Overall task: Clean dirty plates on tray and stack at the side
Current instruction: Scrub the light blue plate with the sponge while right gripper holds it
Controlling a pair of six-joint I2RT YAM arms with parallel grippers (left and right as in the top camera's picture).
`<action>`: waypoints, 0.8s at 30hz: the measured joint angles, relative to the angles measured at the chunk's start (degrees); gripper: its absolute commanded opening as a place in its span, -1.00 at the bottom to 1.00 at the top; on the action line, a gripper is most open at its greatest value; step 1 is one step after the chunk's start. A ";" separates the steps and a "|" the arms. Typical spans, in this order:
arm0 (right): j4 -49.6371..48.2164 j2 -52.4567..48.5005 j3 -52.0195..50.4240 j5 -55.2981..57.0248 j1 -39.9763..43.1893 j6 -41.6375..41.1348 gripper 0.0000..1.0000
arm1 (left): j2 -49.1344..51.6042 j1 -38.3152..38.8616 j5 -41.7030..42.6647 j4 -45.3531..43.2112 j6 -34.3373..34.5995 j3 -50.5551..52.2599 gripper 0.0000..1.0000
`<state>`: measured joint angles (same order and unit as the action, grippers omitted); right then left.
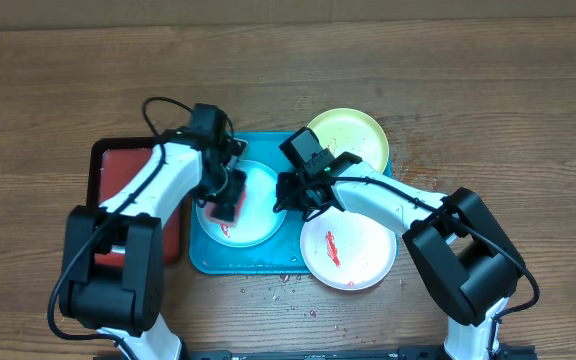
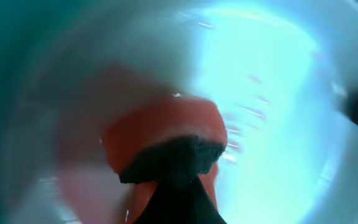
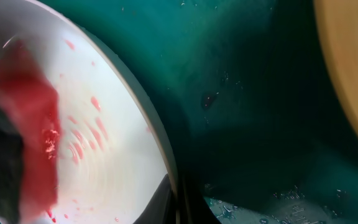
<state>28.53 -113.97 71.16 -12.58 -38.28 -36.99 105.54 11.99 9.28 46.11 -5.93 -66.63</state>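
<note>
On tray (image 1: 268,262), 9 o'clock half: light blue plate (image 1: 260,205) | left gripper (image 1: 230,195) clamps red sponge (image 1: 218,212) on it | right gripper (image 1: 290,195) at plate's 3 o'clock rim, I cannot tell grip | only overhead shows white plate (image 1: 353,255), 5 o'clock.

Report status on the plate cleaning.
Left gripper shut on sponge, on light blue plate. Right gripper at its rim, grip unclear. White plate smeared.

A blurry red sponge (image 3: 36,137) sits on a pale plate (image 3: 117,168) with red smears. The plate lies in a wet teal tray (image 3: 247,124), near a yellow-green plate (image 3: 353,68).
</note>
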 measured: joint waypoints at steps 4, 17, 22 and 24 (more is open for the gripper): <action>0.02 0.00 0.00 -0.04 0.00 0.02 -0.93 | 0.00 2.23 9.03 1.51 -0.90 0.74 -0.91; -0.42 -0.13 0.00 -0.09 0.00 -0.31 -0.93 | -0.48 2.64 -19.43 -3.65 16.17 1.01 -0.92; -0.33 -0.15 0.00 -0.35 -0.02 -0.11 -0.93 | -0.48 3.04 -22.53 2.10 15.50 1.01 -0.92; -0.22 -0.15 0.00 -0.48 -0.02 0.02 -0.93 | -0.48 3.37 -19.78 3.65 12.44 0.90 -0.92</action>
<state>28.32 -114.13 71.16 -13.06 -38.30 -36.97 105.06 15.35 -10.50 49.76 6.50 -65.73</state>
